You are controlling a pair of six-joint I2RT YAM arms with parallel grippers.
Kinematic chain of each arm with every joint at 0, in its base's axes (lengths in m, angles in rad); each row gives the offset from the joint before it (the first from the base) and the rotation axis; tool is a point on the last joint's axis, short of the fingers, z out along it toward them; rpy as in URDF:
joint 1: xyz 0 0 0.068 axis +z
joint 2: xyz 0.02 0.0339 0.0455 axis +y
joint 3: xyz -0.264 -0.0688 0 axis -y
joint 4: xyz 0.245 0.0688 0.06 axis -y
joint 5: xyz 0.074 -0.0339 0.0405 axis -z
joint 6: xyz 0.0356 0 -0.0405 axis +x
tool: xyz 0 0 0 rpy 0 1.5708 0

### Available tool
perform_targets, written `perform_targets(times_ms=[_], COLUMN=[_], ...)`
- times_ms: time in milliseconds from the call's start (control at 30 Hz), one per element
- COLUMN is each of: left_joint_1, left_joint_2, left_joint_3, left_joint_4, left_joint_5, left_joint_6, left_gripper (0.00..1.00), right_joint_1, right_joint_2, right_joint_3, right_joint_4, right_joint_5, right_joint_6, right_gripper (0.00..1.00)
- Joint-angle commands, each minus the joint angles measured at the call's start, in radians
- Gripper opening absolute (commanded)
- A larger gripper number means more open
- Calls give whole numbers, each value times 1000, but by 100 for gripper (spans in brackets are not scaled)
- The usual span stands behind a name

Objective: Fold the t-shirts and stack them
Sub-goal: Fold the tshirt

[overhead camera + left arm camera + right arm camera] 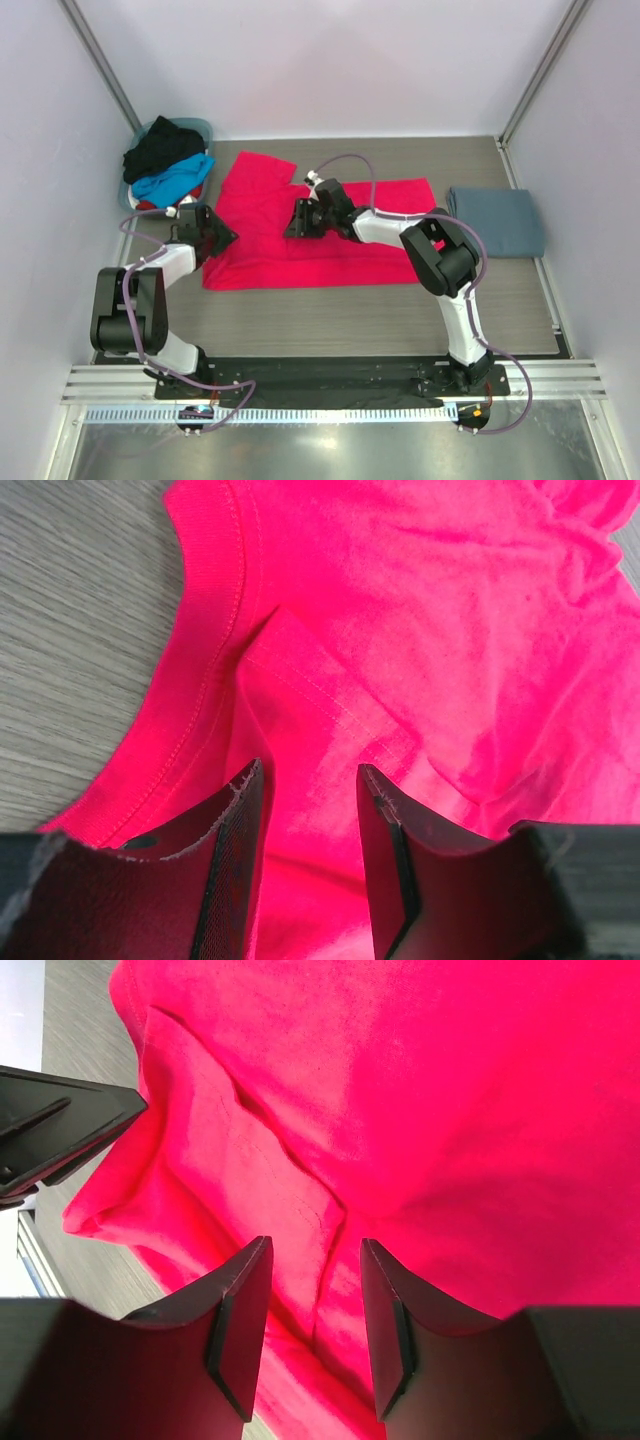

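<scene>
Red-pink shirt (330, 255) lies spread mid-worktop (350, 320). My left gripper (310, 770) and right gripper (315, 1242) each stand half open over it, gripping nothing. Recommendation: lower onto the edge, pinch one cloth layer only, lift together, fold evenly.

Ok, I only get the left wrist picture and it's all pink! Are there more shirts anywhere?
Observer: Yes, a folded grey shirt lies at the table's right edge.
Operator: Any more?
Observer: A black shirt and a blue shirt sit heaped in a basket, far left.
Operator: Where's the other gripper?
Observer: The right gripper hangs open over the pink shirt's middle.
</scene>
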Motion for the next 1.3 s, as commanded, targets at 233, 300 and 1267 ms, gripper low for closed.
perform_targets(times_ms=[233,300,1267], left_joint_1=[8,6,6], left_joint_2=[-43,-49,-37], left_joint_3=[10,7,8], left_joint_4=[30,30,39], left_joint_5=[-3,-6,-26], left_joint_6=[1,0,16], left_gripper=[43,43,36], right_joint_1=[28,32,39], right_joint_2=[13,23,66], right_joint_3=[66,77,146], right_joint_4=[-43,-42,-28], right_joint_5=[-8,-17,-28], right_joint_6=[2,0,-1], right_gripper=[46,45,4])
